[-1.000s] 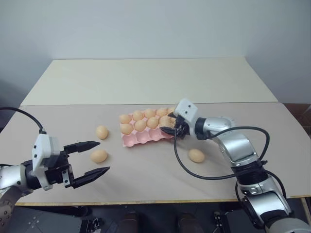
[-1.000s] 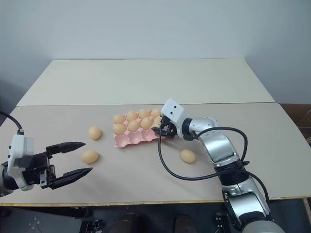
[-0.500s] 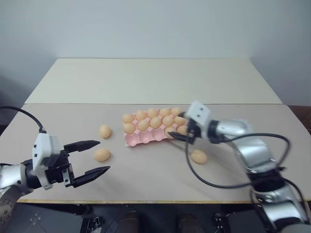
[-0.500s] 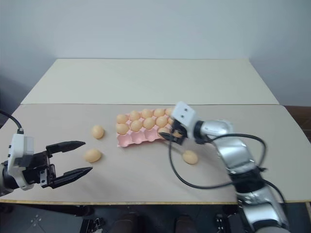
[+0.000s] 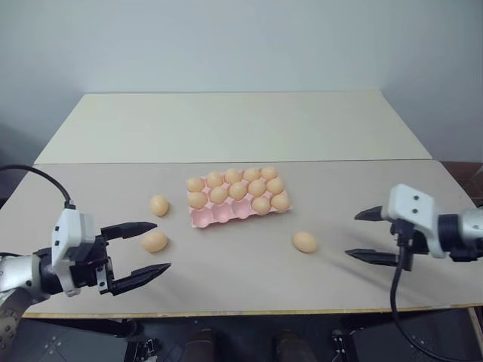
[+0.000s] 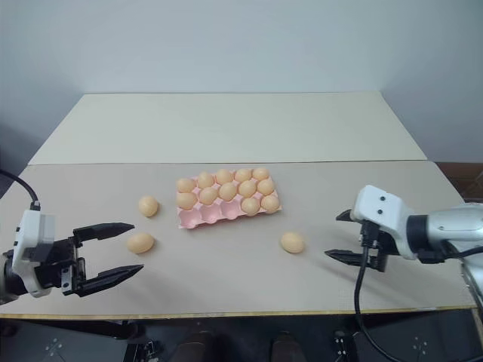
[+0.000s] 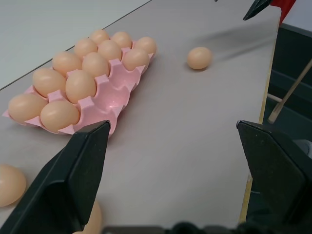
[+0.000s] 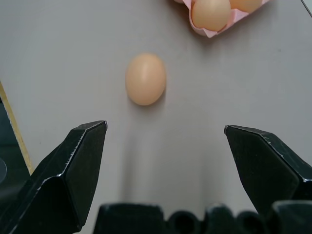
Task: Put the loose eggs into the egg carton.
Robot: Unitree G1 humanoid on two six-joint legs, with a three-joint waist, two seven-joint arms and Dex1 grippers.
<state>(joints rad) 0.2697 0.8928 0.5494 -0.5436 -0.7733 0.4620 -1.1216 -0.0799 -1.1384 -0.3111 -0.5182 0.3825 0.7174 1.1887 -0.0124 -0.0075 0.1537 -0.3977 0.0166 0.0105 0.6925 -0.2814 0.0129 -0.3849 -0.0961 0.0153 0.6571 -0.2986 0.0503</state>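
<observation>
Pink moulded egg carton [image 5: 238,198], lidless tray with scalloped edge, sits mid-bench, slightly skewed. It holds smooth tan-orange eggs: back row full, middle row full, front row has two at its right end; three front cups on the left stand empty.

Three loose tan-orange oval eggs lie on the bench. One [image 5: 158,205] is just left of the carton. One [image 5: 154,241] is nearer the front edge, close to the left tool. One [image 5: 305,241] is right-front of the carton, between it and the right tool.

Left tool [image 5: 148,249], two black fingers on a white wrist block, is spread wide and empty, hovering at front left, pointing toward the nearby egg. Right tool [image 5: 371,235], same build, is also spread wide and empty, at front right, well apart from the carton, pointing at the right-hand egg.

Left wrist view shows the empty pink cups up close, which the head views give only small, plus the far egg, a fingertip of the other tool and the bench edge with dark floor beyond. Right wrist view frames the right-hand egg between its own fingers [image 8: 73,170], with a corner of the carton holding eggs behind it.

Bench [image 5: 226,128] is light beige and matte, with a seam across it behind the carton. Plain pale wall behind.
</observation>
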